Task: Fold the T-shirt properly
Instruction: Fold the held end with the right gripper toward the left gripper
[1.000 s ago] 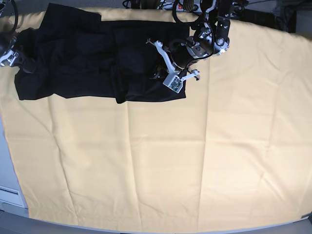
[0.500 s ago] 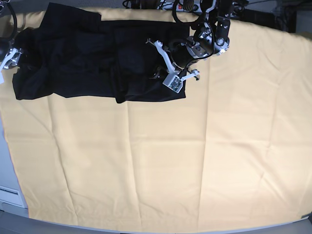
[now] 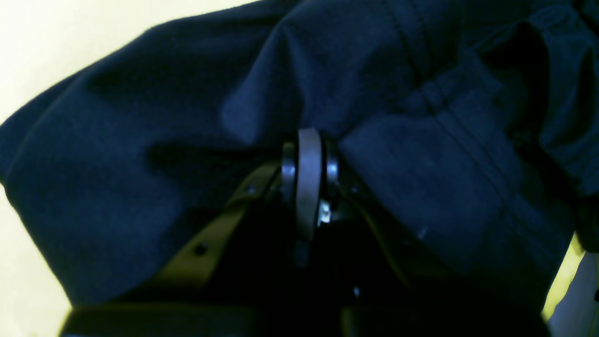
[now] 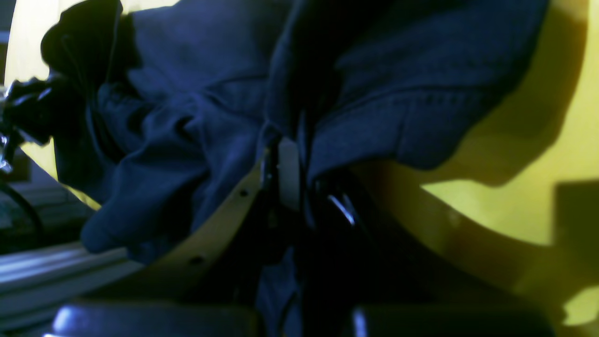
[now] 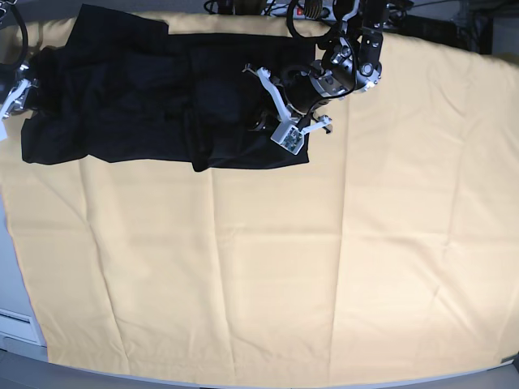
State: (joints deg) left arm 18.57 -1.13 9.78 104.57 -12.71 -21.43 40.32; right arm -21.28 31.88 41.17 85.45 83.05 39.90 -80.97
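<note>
Base view: I'm pinching the soft black T-shirt (image 5: 162, 97) in both my left claw (image 3: 306, 140) and right claw (image 4: 288, 140), along the tabletop's far edge; folding is barely begun.

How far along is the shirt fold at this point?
Early. Done: the T-shirt lies spread lengthwise at the far edge of the yellow cloth. In hand: left gripper and right gripper are each shut on bunched fabric at opposite ends. Left: no neat fold shows; all folding remains.
</note>
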